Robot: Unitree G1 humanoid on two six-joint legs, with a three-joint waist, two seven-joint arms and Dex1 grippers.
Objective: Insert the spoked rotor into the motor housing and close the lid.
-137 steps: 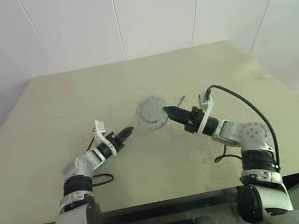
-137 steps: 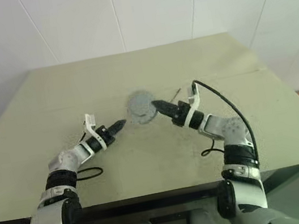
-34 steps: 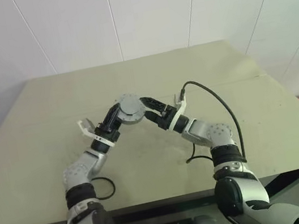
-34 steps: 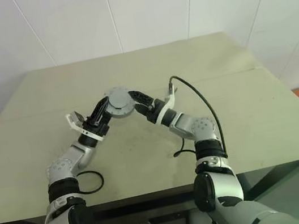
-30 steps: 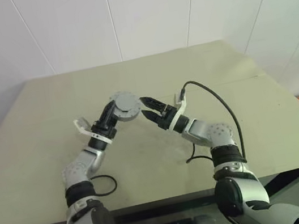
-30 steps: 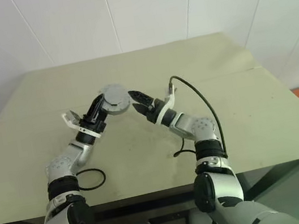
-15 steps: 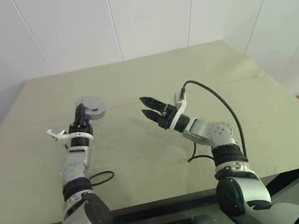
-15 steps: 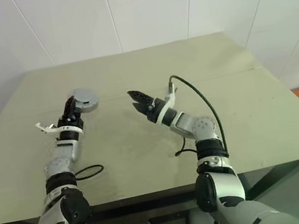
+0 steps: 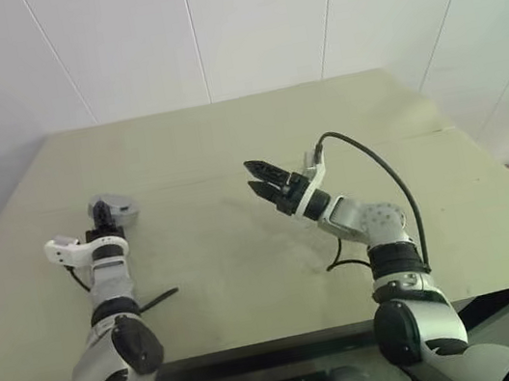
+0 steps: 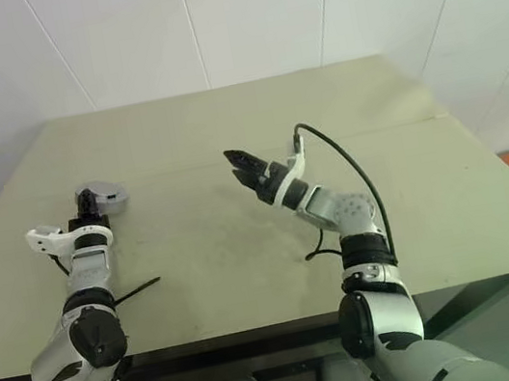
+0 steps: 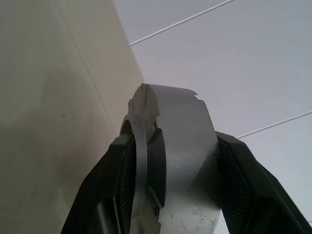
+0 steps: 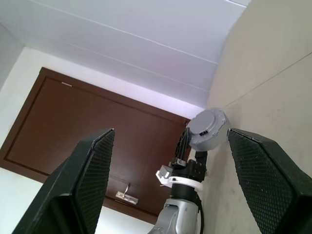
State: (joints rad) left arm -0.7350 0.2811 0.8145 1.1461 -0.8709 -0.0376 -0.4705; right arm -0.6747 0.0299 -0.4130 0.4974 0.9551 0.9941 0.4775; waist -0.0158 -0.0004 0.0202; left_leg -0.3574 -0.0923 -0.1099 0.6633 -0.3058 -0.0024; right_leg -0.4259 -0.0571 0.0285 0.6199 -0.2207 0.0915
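The left gripper (image 9: 102, 212), out at the left side of the pale olive-green tabletop (image 9: 228, 146), is clamped on a thick round silver-grey metal motor housing (image 9: 111, 208), one black finger on each flat side. In the left wrist view the housing (image 11: 175, 161) stands edge-on between the two black fingers (image 11: 105, 195), with a thin flange along one side and a small notch in its rim; its lower part is cut off by the frame edge, so the inside, and whether the spoked rotor sits in it, cannot be made out. In the head views the housing is small and half covered by the fingers, and it is unclear whether it touches the table. The right gripper (image 9: 258, 177) hangs above the middle of the table, its two fingers spread wide apart with nothing between them. The right wrist view looks between those fingers (image 12: 85, 190) across to the left gripper (image 12: 187, 146), which holds up the housing (image 12: 208, 128) in front of a dark brown door (image 12: 87, 146).
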